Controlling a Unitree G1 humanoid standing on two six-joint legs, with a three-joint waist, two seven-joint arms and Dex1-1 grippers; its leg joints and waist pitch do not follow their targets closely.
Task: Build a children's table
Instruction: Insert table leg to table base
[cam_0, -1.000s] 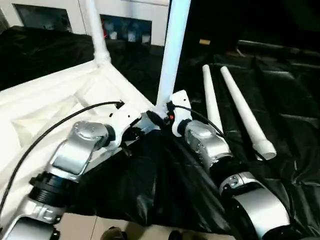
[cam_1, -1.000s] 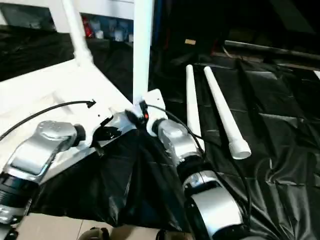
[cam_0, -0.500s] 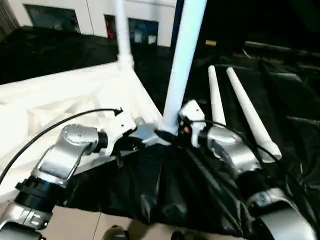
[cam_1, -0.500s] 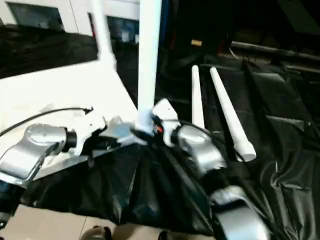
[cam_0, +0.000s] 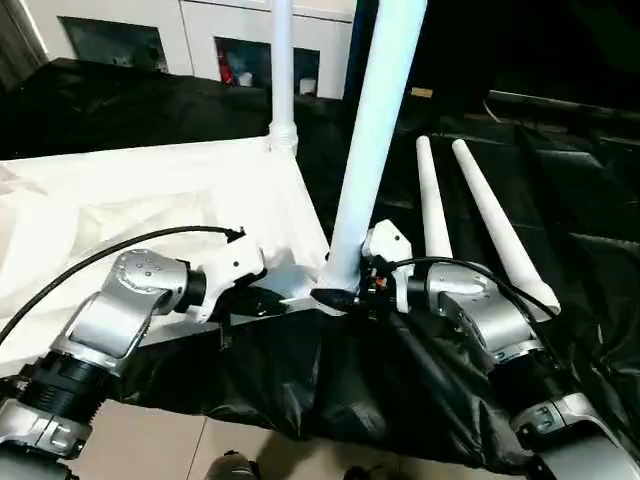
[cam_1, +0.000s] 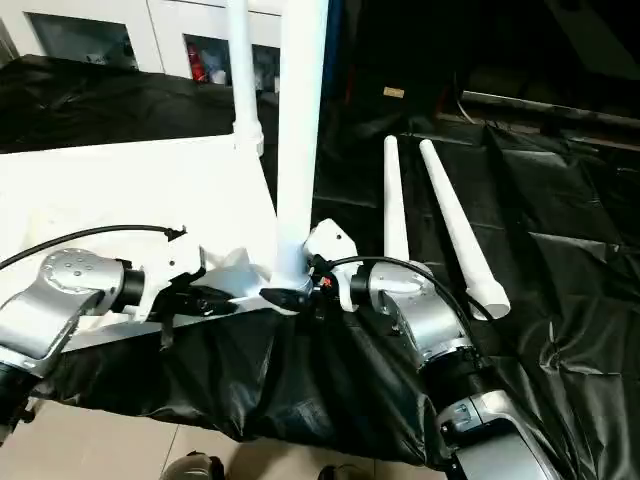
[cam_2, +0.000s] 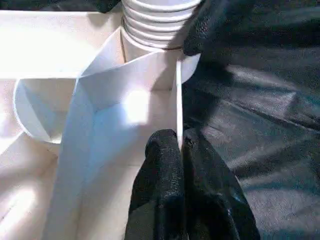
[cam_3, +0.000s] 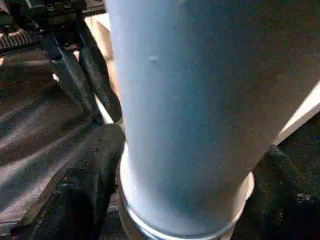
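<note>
Legs (cam_0: 372, 150) stand in tabletop (cam_0: 150, 200) corner sockets; right claw (cam_3: 170, 200) clasps one, left claw (cam_2: 182, 150) pinches rim

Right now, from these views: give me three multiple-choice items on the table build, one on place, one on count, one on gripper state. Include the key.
1. Where do the loose white tapered tube legs lie?
A. On the black plastic sheet, to the robot's right of the tabletop
B. Inside the white cabinet
C. On top of the tabletop

2. How many legs stand upright in corner sockets of the upturned white plastic tabletop?
A. None
B. Two
C. Four

3. What is the left gripper doing?
A. Hanging open in the air
B. Holding a loose leg
C. Shut on the tabletop's thin edge wall

Key:
1 A, both loose legs rest side by side on the black plastic sheet.
2 B, the near upright leg and the far upright leg stand in corners.
3 C, its black fingers pinch the rim by the near socket, while the right gripper straddles the near leg's base.
</note>
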